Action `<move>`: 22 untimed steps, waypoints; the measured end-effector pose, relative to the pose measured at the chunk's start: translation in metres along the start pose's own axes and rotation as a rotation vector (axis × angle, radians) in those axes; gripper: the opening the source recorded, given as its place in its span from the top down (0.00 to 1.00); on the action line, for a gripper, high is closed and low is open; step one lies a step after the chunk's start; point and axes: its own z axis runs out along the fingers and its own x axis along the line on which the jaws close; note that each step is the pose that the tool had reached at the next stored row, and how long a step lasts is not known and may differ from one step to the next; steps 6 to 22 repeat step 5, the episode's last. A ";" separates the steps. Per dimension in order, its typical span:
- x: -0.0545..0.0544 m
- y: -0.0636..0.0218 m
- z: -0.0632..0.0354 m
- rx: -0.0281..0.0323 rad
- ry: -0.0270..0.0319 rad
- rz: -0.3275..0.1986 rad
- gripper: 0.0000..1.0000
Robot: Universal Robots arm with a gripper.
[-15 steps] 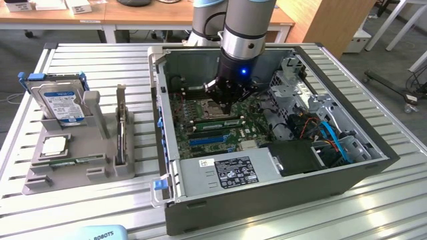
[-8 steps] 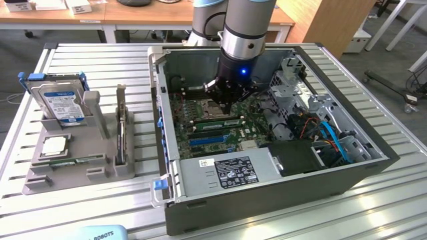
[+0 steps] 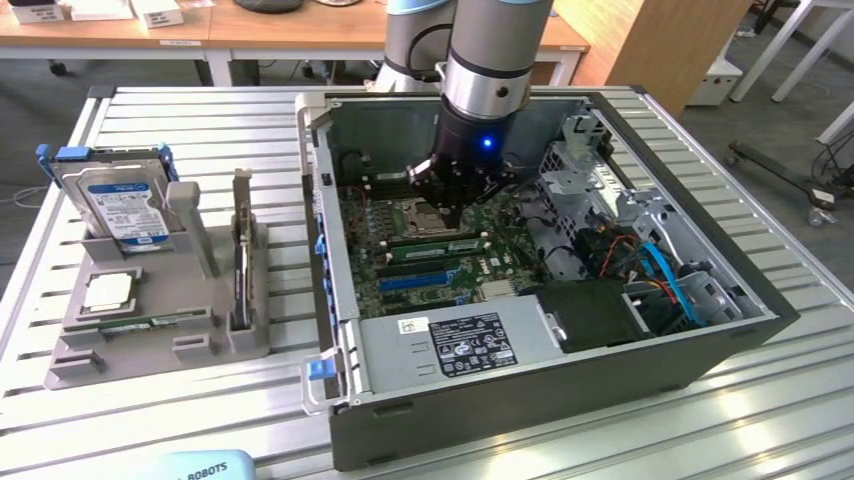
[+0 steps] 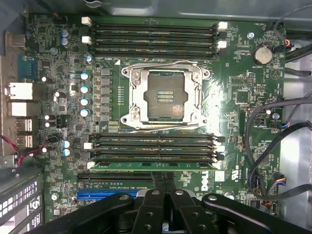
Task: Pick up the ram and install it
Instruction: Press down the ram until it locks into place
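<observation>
The gripper's (image 3: 451,222) fingertips are visible below its own black body in the exterior view. In the wrist view the gripper (image 4: 165,187) shows its two fingers (image 4: 157,204) pressed together with no gap, ending just at the ram's (image 4: 153,165) long edge. Whether they actually touch it is hard to tell.

The ram (image 3: 434,243) stands on edge in the slot of the nearer memory bank that is closest to the gripper, beside the open CPU socket (image 4: 161,95) (the socket's metal frame is bare). The other slots of that bank and the farther bank (image 4: 153,36) look dark.

All this sits inside an open computer case (image 3: 534,400) with its side panel off. The motherboard (image 3: 400,225) is towards the exterior view's left, and the drive cage and blue cables (image 3: 667,280) are towards the exterior view's right.

On the exterior view's left, well apart from the case, a grey holder tray (image 3: 80,375) carries an upright hard drive (image 3: 123,205), a square silver chip (image 3: 107,290), a tall thin card on edge (image 3: 240,270) and a small green strip (image 3: 140,325) too small to identify.

Case and tray rest on a ribbed aluminium table (image 3: 774,420). Wooden desks (image 3: 134,35) stand beyond it on a grey floor.
</observation>
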 end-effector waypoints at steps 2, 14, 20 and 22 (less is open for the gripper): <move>0.000 0.0000 0.0000 0.0000 0.0004 0.000 0.90; 0.000 0.0000 0.0000 0.0001 0.0004 0.000 0.90; 0.000 0.0000 0.0000 0.0001 0.0004 0.000 0.90; 0.000 0.0000 0.0000 0.0001 0.0004 0.000 0.90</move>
